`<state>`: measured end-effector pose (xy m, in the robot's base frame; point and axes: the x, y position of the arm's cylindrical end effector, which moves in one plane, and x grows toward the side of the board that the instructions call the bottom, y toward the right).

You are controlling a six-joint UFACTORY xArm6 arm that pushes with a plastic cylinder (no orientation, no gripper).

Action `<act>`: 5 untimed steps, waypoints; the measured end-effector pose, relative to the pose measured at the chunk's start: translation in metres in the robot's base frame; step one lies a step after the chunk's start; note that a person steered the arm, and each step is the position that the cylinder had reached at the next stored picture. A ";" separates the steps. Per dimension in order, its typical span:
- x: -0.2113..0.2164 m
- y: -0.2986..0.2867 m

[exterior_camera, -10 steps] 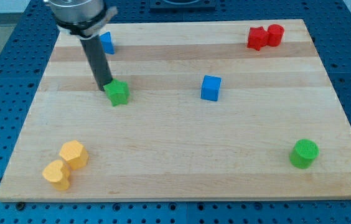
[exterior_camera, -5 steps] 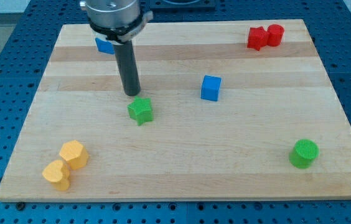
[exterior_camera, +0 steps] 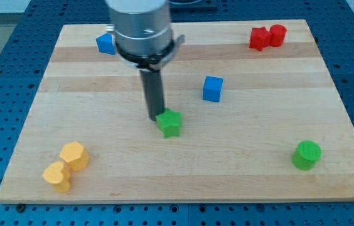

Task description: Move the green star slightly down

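My tip (exterior_camera: 155, 117) touches the upper-left edge of the green star (exterior_camera: 170, 123), which sits just left of the desk's (exterior_camera: 240, 169) centre. There is no hand, only the rod. A blue cube (exterior_camera: 213, 88) lies up and right of the star, another blue block (exterior_camera: 105, 43) at upper left. Two red blocks (exterior_camera: 267, 37) sit upper right, a green cylinder (exterior_camera: 306, 154) lower right, two yellow blocks (exterior_camera: 66, 166) lower left.

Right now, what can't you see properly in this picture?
- Arm: cut off by the view's top edge above the rod.
- My tip sits at the green star's upper left; actual contact can't be told.
- Blue block at the top: right edge hidden behind the arm, shape unclear.
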<state>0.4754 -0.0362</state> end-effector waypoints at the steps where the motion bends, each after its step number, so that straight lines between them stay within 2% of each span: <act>1: 0.014 0.045; 2: 0.016 0.054; 4: -0.002 -0.001; 5: 0.003 -0.020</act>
